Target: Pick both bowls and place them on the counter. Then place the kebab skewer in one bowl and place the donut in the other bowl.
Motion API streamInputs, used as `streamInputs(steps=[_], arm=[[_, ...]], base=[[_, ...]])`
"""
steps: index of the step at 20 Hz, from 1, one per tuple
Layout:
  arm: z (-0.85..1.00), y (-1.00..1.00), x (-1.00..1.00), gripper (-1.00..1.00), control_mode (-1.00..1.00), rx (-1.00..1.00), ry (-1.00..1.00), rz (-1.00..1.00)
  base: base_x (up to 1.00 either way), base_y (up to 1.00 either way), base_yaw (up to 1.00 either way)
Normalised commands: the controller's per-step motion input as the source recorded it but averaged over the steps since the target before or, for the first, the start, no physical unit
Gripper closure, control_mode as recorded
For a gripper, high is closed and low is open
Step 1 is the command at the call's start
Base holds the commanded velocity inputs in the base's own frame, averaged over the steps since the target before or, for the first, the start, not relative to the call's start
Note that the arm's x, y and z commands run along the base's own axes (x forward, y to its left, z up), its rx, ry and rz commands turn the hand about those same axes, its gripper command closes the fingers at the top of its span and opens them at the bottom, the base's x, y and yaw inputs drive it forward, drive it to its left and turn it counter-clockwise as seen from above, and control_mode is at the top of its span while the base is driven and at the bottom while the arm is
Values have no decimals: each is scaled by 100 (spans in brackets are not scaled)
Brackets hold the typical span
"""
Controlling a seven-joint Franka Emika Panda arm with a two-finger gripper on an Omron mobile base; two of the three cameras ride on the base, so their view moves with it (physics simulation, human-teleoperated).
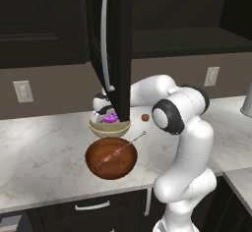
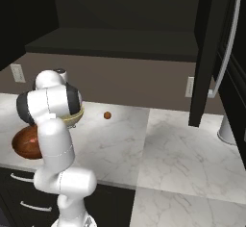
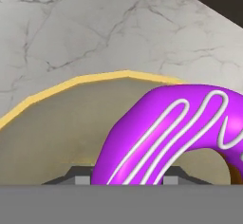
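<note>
Two bowls sit one behind the other on the counter, kebab skewer (image 1: 120, 150) lying aslant in the brown bowl (image 1: 111, 158), loop toward the back right, while the gripper (image 1: 105, 113) pinches the donut (image 3: 180, 133) over the cream bowl (image 1: 109, 128).

Up close, the purple donut (image 3: 175, 133) with white icing squiggles sits between the claw (image 3: 127, 176) tips, low over the hollow of the cream-yellow bowl (image 3: 57, 128). Beyond the rim lies the white marble counter (image 3: 95, 28).
</note>
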Motion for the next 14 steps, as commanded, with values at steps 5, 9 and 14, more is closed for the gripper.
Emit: streamInputs(steps=[5, 9, 14], arm=[[-19, 7, 9, 100, -100, -4, 0, 0], [-8, 6, -6, 100, -100, -2, 0, 0], [0, 5, -19, 100, -100, 0, 0, 0]], base=[[0, 0, 0], [0, 0, 0], [0, 0, 0]])
